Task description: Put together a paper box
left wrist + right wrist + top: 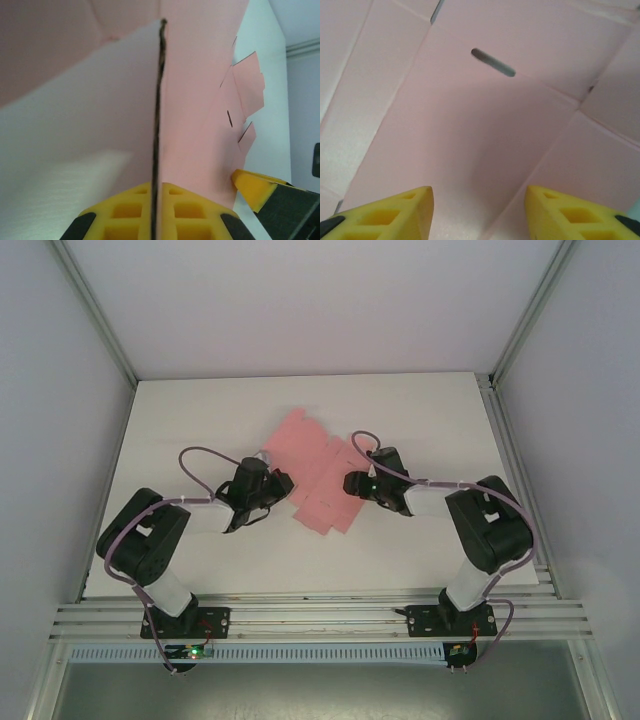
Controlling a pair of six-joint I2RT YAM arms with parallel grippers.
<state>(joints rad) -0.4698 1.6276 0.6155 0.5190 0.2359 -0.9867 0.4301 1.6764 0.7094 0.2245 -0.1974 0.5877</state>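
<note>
The paper box is a flat pink die-cut sheet [315, 465] with flaps, lying on the middle of the white table [200, 420]. My left gripper [268, 480] is at its left edge. In the left wrist view the yellow jaws [156, 192] are shut on a raised flap of the sheet [200, 100], whose thin edge stands upright between them. My right gripper [352, 483] is over the sheet's right part. Its yellow fingers [395, 210] stand open just above the pink card [470, 125], near a narrow slot [492, 62], with nothing between them.
An aluminium rail [320, 615] runs along the near table edge by the arm bases. Pale walls and metal posts [95, 310] close in the left, right and back. One of the right gripper's yellow fingers [255, 190] shows close by in the left wrist view.
</note>
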